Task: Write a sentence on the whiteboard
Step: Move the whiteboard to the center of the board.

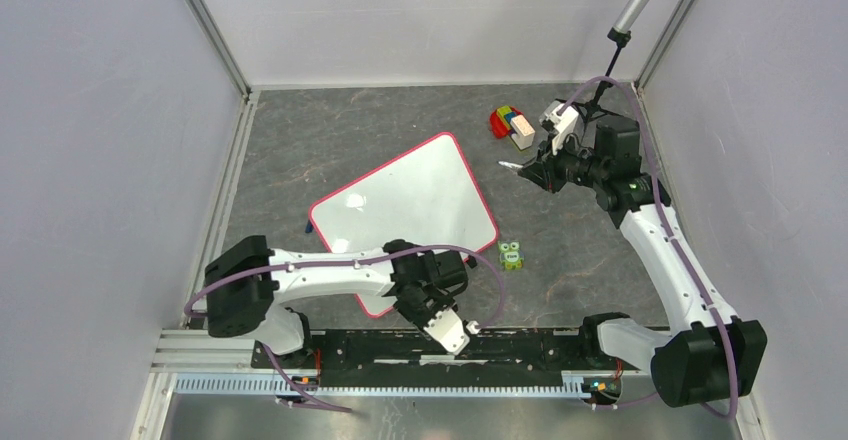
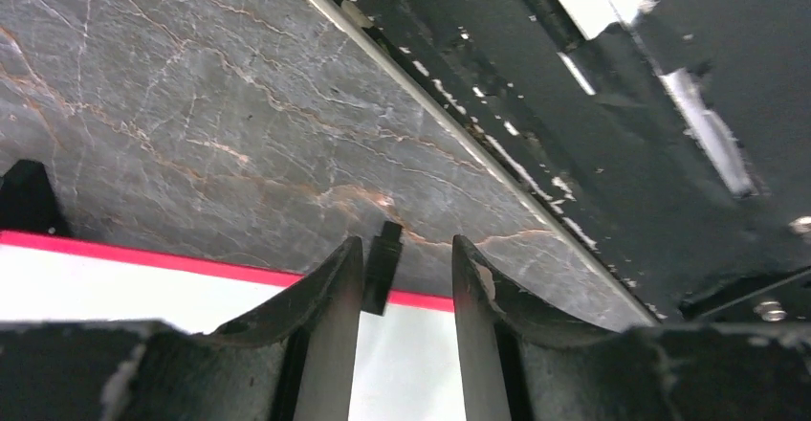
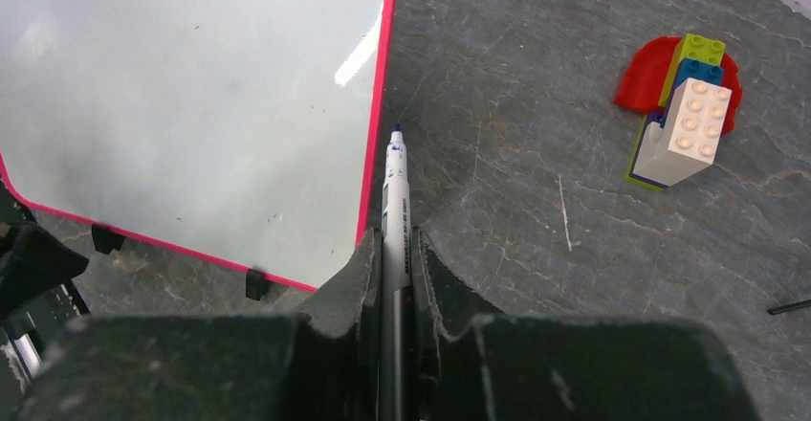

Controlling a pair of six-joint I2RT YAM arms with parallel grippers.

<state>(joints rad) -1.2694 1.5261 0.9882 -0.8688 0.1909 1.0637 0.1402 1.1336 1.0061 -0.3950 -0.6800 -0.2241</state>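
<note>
White surface: the whiteboard [image 1: 410,200] lies flat on the table, turned at an angle, left of centre between the two arms; its face shows plain white inside a thin pink-red rim.
Clips: small black ones sit along the board's near edge; one clip [image 2: 383,268] stands at the rim between the left fingers.
Left gripper [image 2: 406,249]: jaws spread with a clear gap, set over the board's near edge beside the black rail [image 1: 530,345] — gripping nothing.
Right gripper [image 3: 395,239]: jaws pressed together on a marker [image 3: 394,182], pinching its white barrel, dark tip pointing forward.
Marker tip: in the right wrist view it shows just outside the red rim, over the stone; whether it touches the table I cannot tell.
Table [image 1: 350,130]: grey, marble-veined.
Brick stack [image 1: 512,125]: white, blue, green and red pieces near the far right corner — just beyond the right gripper, apart from the board.
Green toy figure [image 1: 511,254]: small, on the table just beside the board's right corner.
</note>
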